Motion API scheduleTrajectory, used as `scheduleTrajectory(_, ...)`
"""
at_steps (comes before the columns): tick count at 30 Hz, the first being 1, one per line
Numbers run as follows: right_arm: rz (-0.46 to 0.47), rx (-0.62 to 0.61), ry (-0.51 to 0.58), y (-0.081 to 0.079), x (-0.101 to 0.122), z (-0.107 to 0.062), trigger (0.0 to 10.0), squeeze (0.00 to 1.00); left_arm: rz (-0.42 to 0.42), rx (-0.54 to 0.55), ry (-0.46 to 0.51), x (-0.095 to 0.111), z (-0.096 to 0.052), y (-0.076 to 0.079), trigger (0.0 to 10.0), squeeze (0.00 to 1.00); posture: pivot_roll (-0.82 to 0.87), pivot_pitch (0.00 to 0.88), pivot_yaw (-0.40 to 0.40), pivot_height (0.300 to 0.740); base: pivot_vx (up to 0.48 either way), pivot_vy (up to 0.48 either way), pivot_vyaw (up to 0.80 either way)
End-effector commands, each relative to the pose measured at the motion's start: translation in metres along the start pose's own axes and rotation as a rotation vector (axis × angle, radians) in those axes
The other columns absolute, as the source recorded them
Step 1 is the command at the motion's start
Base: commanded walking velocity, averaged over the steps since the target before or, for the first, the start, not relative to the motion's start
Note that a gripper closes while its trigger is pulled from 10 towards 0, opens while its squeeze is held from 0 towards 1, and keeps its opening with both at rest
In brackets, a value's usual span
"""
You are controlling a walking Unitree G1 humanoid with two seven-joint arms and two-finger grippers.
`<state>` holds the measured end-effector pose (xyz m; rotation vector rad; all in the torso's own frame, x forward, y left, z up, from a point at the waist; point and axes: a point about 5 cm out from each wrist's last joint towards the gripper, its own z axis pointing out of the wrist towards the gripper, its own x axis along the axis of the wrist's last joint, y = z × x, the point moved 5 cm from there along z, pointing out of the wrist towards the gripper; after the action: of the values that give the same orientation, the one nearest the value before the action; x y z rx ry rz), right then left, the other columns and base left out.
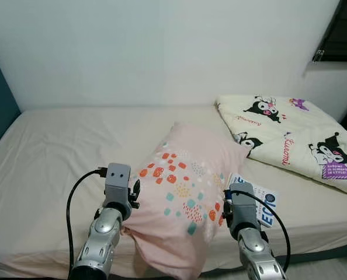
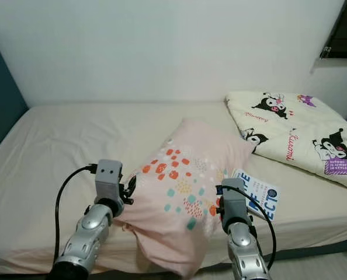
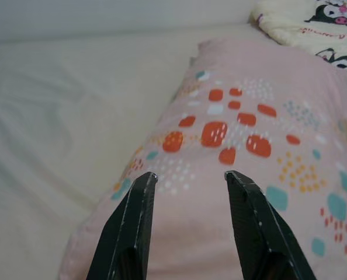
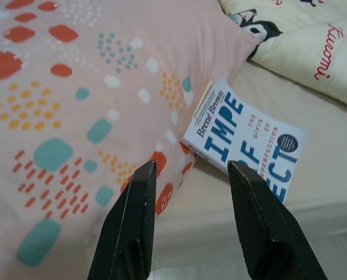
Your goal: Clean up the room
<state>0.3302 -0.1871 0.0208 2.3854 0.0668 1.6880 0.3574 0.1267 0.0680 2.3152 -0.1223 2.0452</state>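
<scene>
A pale pink pillow with orange, teal and yellow dots [image 1: 188, 192] lies across the near edge of the cream-sheeted bed [image 1: 56, 157], its near end hanging over the side. The left gripper [image 3: 188, 178] hovers at its left flank, fingers spread and empty. The right gripper [image 4: 191, 169] is parted at its right flank, above a white paperback book with blue lettering [image 4: 249, 146] touching the pillow. A cream cartoon-printed quilt [image 1: 302, 137] is folded far right.

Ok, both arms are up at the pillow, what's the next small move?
Probably ease both tools inward onto the pink pillow: the left tool and right tool are open, flanking its near edge at the bed's front. Mind the book tucked beside the right one.
</scene>
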Motion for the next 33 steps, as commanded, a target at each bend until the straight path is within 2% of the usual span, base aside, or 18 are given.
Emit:
scheduleTrajectory(1,0.006,-0.012,-0.020,0.004,-0.007,-0.001,10.0,0.00,-0.003,0.001,-0.014,-0.005,-0.001,-0.001,10.0,0.00,-0.04,0.000,-0.047,0.632,0.000,0.000,0.00)
scheduleTrajectory(5,-0.002,-0.018,-0.017,0.004,-0.007,0.000,10.0,0.00,0.003,-0.003,-0.014,-0.005,-0.001,0.000,10.0,0.00,-0.04,0.000,-0.045,0.619,0.000,0.000,0.00)
scheduleTrajectory(21,-0.001,-0.034,-0.017,0.008,-0.009,-0.002,10.0,0.00,0.014,-0.039,0.001,0.001,0.003,0.011,10.0,0.00,-0.04,0.000,-0.026,0.619,0.000,0.000,0.00)
scheduleTrajectory(31,0.007,-0.045,-0.017,0.011,-0.009,-0.001,10.0,0.00,-0.002,-0.016,0.009,0.006,0.007,0.006,10.0,0.00,-0.04,0.000,-0.028,0.619,0.000,0.000,0.00)
scheduleTrajectory(33,0.005,-0.036,-0.012,0.009,-0.006,0.001,10.0,0.00,-0.033,-0.004,0.029,0.013,0.011,0.004,10.0,0.00,-0.03,0.013,-0.031,0.605,0.000,0.000,0.00)
